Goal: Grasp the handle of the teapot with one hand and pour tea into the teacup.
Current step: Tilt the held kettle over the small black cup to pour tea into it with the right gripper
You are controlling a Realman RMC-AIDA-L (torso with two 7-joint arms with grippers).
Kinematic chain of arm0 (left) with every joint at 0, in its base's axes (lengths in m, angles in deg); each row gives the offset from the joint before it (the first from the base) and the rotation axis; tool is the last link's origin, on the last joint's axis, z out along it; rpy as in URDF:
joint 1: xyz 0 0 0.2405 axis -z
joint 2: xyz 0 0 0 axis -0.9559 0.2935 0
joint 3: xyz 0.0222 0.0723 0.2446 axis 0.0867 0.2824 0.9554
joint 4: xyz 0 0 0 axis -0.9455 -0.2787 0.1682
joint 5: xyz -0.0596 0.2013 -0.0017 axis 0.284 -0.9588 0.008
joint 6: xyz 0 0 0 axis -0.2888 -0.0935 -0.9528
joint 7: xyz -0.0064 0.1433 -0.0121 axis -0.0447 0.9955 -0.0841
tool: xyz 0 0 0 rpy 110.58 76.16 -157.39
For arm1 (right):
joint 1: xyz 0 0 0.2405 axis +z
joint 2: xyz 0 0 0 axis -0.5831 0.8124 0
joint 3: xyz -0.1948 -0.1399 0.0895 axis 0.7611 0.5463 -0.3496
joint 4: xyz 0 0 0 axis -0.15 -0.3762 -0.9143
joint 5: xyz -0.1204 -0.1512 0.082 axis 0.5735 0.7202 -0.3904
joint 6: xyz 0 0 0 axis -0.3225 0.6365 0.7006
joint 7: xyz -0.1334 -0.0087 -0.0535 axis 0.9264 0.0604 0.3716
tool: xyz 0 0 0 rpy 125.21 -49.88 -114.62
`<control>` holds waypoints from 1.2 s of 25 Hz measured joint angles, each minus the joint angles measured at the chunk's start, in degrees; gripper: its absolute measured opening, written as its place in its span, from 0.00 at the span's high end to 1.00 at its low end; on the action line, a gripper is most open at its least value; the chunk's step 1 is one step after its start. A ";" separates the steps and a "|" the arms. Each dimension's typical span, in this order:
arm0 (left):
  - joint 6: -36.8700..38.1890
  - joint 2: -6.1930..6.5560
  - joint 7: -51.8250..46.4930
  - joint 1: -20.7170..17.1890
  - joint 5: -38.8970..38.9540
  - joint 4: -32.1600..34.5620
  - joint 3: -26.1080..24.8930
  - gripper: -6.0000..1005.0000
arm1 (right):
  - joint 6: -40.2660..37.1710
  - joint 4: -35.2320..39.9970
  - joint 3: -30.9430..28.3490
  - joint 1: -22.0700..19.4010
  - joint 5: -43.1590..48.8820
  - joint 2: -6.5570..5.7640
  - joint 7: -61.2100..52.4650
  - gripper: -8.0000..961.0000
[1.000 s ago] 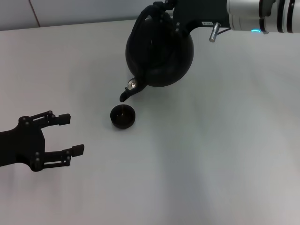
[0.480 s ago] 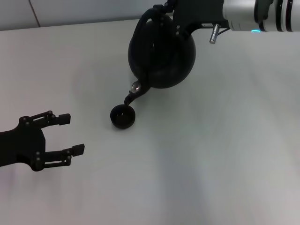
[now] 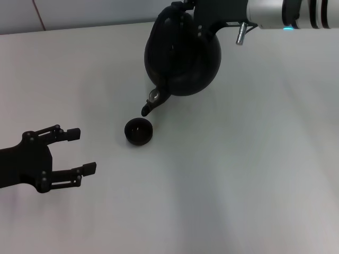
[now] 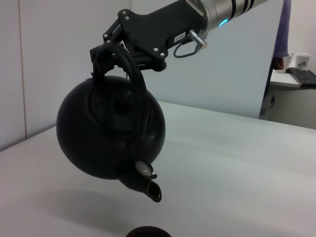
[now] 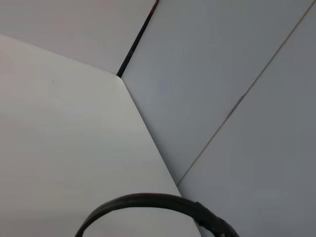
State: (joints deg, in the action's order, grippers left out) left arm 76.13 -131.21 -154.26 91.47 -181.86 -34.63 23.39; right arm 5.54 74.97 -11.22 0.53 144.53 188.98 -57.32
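Note:
The big black teapot [image 3: 183, 55] hangs in the air, tilted spout-down toward the tiny black teacup [image 3: 139, 131] on the white table. The spout tip [image 3: 145, 110] is just above and beyond the cup. My right gripper [image 3: 183, 8], black with a small white label, is shut on the arched handle [image 4: 121, 57] at the top of the pot. The left wrist view shows the pot [image 4: 111, 133] and the cup's rim [image 4: 148, 232] below the spout. The right wrist view shows only a piece of the handle [image 5: 148, 202]. My left gripper [image 3: 79, 151] is open and empty at the near left.
The white table [image 3: 249, 159] spreads wide around the cup. Its far edge meets a grey wall [image 3: 79, 10]. In the left wrist view a desk with a keyboard and cups [image 4: 298, 69] stands far behind.
The teapot has turned slightly and its spout is still just above the cup. The left arm has not moved.

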 joint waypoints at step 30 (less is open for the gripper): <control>-1.87 -0.28 0.03 0.21 0.00 -0.11 0.00 0.15 | 2.41 3.00 4.05 1.35 5.34 -0.04 0.49 0.89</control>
State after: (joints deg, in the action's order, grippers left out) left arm 74.26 -131.49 -154.23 91.68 -181.86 -34.74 23.39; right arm 7.94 77.97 -7.17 1.88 149.87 188.94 -56.83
